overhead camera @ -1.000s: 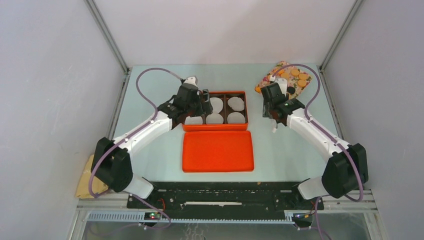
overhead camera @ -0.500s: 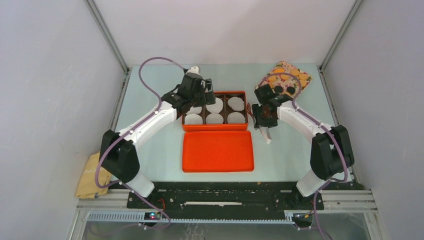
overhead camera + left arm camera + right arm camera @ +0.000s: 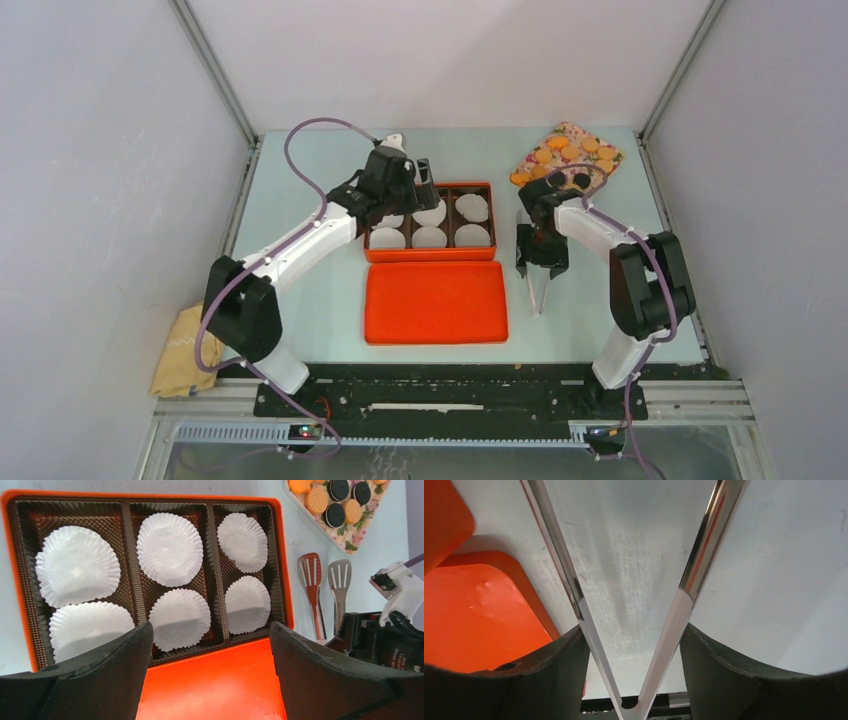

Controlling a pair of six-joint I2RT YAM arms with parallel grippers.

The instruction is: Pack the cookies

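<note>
While the cookies [image 3: 316,499] sit untouched on the patterned tray [image 3: 358,532] at the far right of the worktop [image 3: 585,310], the right gripper [image 3: 631,630] has pulled back from that tray over the last second. It now hangs beside the orange box [image 3: 430,256] and its lid [image 3: 435,300], with its arm folded in tight. The left gripper [image 3: 208,645] has drifted toward the box's far edge in the overhead view. All six paper liners [image 3: 170,547] are bare, so packing has not begun. The retreat looks like a repositioning, and a first cookie has yet to be fetched. The right gripper is closed only partway, its fingers [image 3: 559,670] pressing from outside on the two arms of metal tongs [image 3: 311,580]. The tongs remain splayed in a V with nothing between their slotted tips. The left gripper is spread wide and empty, touching nothing
</note>
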